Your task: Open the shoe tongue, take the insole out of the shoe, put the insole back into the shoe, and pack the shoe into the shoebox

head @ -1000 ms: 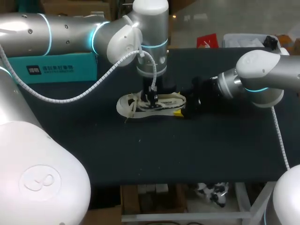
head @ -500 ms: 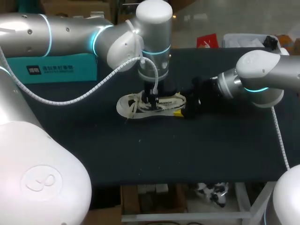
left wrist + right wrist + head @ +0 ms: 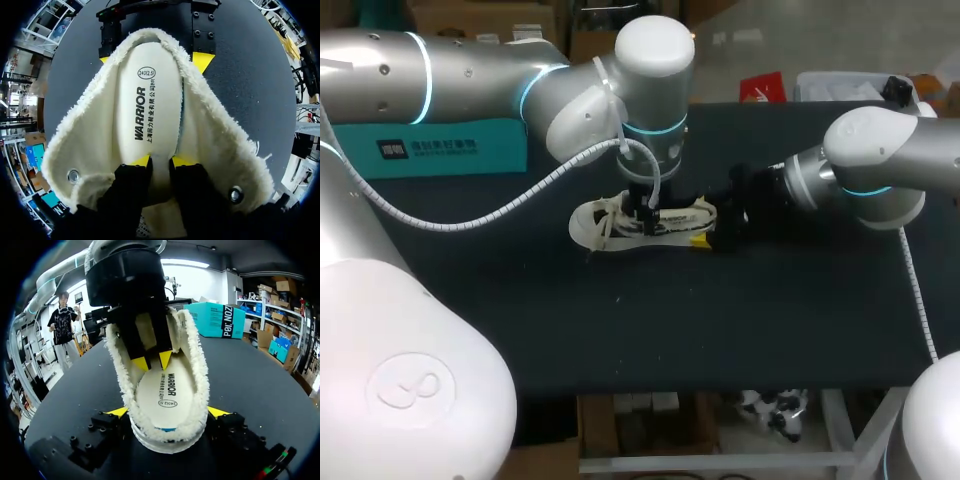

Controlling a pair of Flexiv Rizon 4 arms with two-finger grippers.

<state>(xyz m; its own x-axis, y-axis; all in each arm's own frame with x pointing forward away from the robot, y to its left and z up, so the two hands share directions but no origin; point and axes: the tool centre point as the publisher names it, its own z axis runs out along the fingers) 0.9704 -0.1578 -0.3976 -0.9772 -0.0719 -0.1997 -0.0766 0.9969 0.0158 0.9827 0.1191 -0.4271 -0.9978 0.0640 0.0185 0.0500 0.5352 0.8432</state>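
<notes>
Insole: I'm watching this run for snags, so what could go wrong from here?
1. The left claw sits deep in the fleece-lined shoe, down at the insole; lifting may drag the fleece lining or the whole shoe along.
2. The right claw clamps only the heel, so the shoe could pivot or slip free.

The cream fleece-lined shoe (image 3: pixel 640 222) sits upright mid-table, laces loose, opening spread wide. Its pale insole (image 3: pixel 150 115) lies inside. The teal shoebox (image 3: pixel 440 145) stands well apart.
</notes>
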